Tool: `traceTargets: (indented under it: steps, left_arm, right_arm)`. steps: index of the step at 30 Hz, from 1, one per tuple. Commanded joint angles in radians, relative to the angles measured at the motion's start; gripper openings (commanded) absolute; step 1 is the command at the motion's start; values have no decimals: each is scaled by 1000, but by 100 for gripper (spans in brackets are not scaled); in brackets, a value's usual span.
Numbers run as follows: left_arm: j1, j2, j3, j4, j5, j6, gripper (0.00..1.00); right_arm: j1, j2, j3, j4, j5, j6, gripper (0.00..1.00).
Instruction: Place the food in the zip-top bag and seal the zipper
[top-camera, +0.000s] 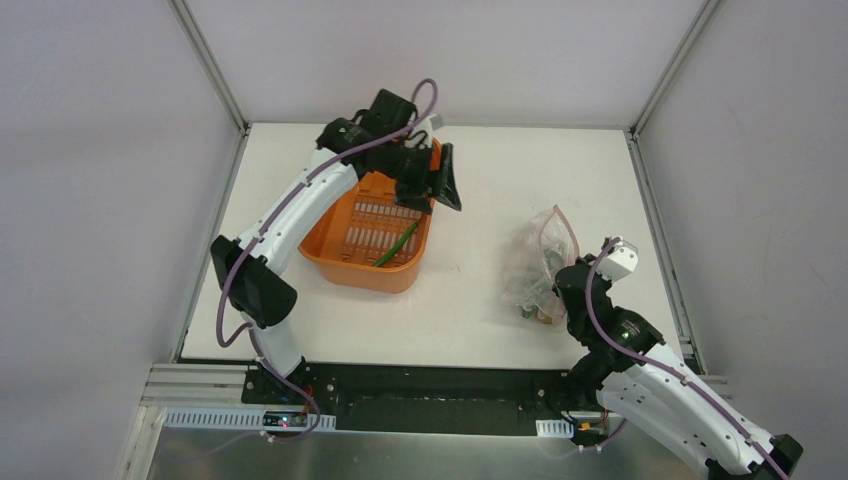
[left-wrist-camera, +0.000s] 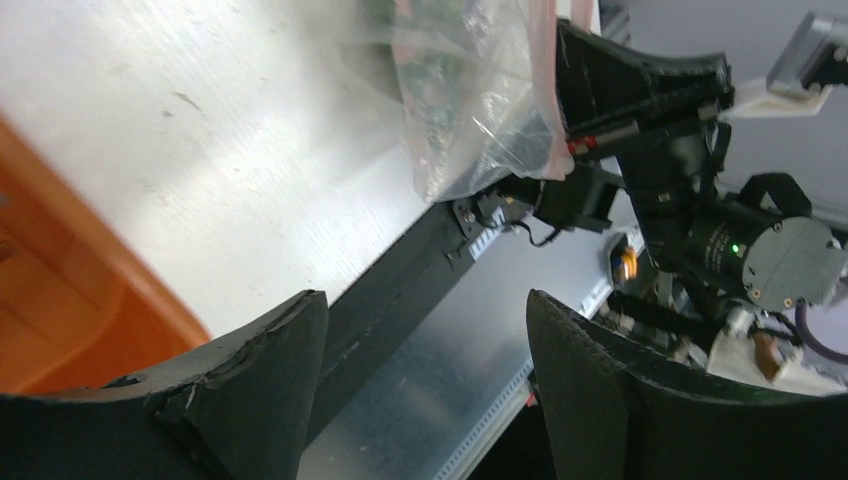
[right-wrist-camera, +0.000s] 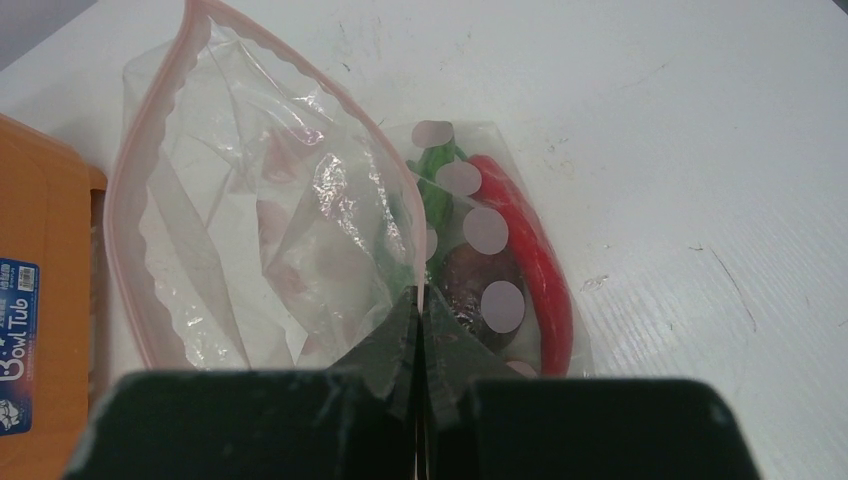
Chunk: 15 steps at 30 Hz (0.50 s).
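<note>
While it is viewed from the right wrist, the right end effector (right-wrist-camera: 420, 300) is seen pinched shut on the near rim of the clear crinkly zip-top bag with pale dots (right-wrist-camera: 250, 210). The bag is laid on the white desk (right-wrist-camera: 700, 150) with its mouth gaping. A long red chili (right-wrist-camera: 530, 260), slim green chilies (right-wrist-camera: 432, 175) and a small round dark-red piece (right-wrist-camera: 460, 285) are lodged inside. The thin pink zipper strip (right-wrist-camera: 112, 200) is not yet pressed together.

Farther off, and only in the top view, a single long green chili (top-camera: 397, 243) is found in the orange plastic tub (top-camera: 345, 258). The left end effector (top-camera: 432, 185) is spread wide and empty above the tub's far right corner. The filling is judged mostly done; this last chili and the sealing are left.
</note>
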Motion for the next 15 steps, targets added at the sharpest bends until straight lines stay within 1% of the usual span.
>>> traceTargets:
  steps: [1,3,5,7,9,12,15]
  left_arm:
    - [171,-96,-53,58,-191,-20,76]
    - [245,-77,-41,67,-232,-22,76]
    - [285,-23,10,53,-273,-3,76]
    - [293,58,109,15,-325,23,76]
    - [292,136,176,-3,-363,36,76]
    - [291,207,181,40,-421,19,76]
    - [289,255,169,104,-432,-14,76]
  right_arm:
    - [-5,-16,-3,21,7,7,0]
    - [-5,-19,-4,13,17,14,0]
    - [-6,-20,-4,5,29,28,0]
    - [-7,-17,-6,4,31,29,0]
    - [-7,-12,-4,7,29,26,0]
    - [-6,-10,1,9,23,17,0]
    - [-7,-24,-2,19,15,0,0]
